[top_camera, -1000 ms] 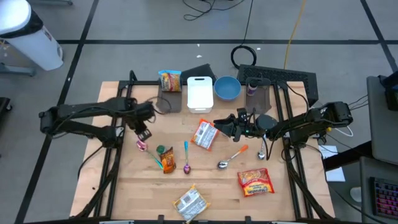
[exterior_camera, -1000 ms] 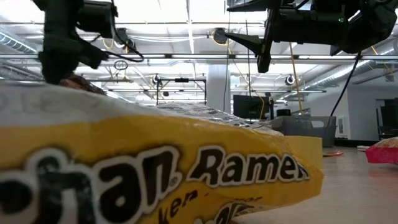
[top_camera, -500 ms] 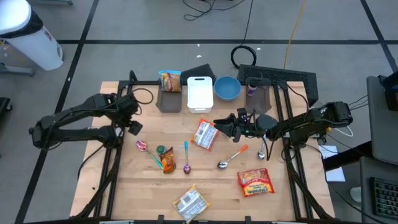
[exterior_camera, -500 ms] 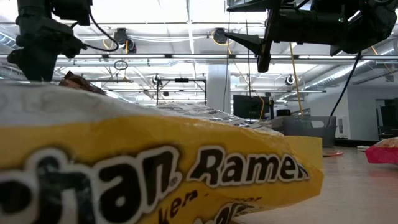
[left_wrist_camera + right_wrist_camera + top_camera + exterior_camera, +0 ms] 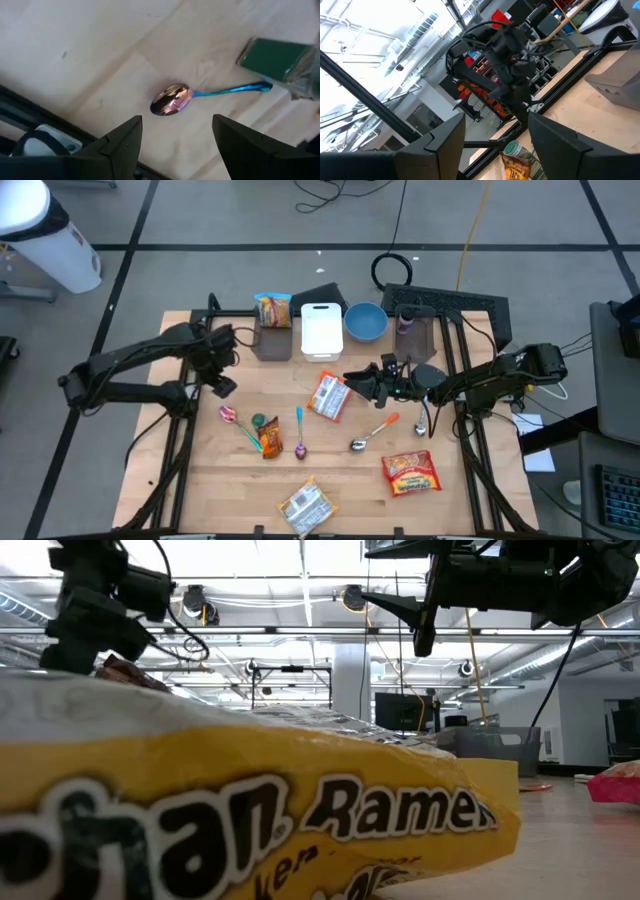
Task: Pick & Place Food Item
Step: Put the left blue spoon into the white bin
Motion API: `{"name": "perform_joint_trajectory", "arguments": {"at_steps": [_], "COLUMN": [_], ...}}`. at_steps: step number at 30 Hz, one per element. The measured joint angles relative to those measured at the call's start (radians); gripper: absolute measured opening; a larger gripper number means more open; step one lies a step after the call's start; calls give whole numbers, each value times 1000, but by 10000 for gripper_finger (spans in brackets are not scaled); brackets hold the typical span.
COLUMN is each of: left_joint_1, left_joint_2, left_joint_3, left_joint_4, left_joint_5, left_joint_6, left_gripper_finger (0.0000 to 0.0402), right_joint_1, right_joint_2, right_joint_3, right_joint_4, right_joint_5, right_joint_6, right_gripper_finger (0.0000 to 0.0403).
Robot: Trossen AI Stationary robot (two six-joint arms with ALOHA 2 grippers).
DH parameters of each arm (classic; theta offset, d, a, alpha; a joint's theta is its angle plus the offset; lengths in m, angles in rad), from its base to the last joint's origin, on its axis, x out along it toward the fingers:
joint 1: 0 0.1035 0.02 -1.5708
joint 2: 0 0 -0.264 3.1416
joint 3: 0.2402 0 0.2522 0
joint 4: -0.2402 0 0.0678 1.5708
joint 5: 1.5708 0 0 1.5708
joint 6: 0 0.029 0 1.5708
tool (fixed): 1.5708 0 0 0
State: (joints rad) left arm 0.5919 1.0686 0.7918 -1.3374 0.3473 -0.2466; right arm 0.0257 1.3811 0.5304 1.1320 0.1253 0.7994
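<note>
Four food packets are counted on the worktop (image 5: 450, 490): one standing at 12 o'clock (image 5: 272, 310), one red-and-white near the centre (image 5: 328, 396), one red at 4 o'clock (image 5: 411, 473), and one ramen packet (image 5: 304, 505) at 6 o'clock, which fills the low view. One green-capped jar and one orange pouch (image 5: 267, 433) lie at 8 o'clock. Four spoons are counted: a pink one (image 5: 236, 420), a blue-handled one (image 5: 299, 432), an orange-handled one (image 5: 372, 431) and a silver one. One white board (image 5: 321, 330), one blue bowl (image 5: 366, 321) and two dark bins (image 5: 272, 342) sit at 12 o'clock.

The left hand (image 5: 222, 385) is held at 10 o'clock, above the pink spoon, released and empty. The right hand (image 5: 352, 379) is held just right of the centre packet, fingers spread, nothing grasped.
</note>
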Motion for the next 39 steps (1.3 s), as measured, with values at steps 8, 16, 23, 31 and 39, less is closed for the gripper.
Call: {"name": "perform_joint_trajectory", "arguments": {"at_steps": [8,16,23,31,39], "left_joint_1": [56,81,83,83,83], "left_joint_2": [186,335,381,385,369], "left_joint_3": [0,0,0,-66,-67], "left_joint_4": [-11,-48,-1,40,64], "left_joint_5": [58,56,93,105,57], "left_joint_6": [151,280,322,324,276], "left_gripper_finger": [245,246,246,246,246], "right_joint_1": [1,1,0,0,0], "right_joint_2": [0,0,0,0,0], "right_joint_3": [0,0,0,0,0], "right_joint_4": [0,0,0,0,0], "right_joint_5": [-26,-26,-23,-20,-18], "right_joint_6": [19,26,23,15,0], "right_gripper_finger": [212,212,212,212,212]}}
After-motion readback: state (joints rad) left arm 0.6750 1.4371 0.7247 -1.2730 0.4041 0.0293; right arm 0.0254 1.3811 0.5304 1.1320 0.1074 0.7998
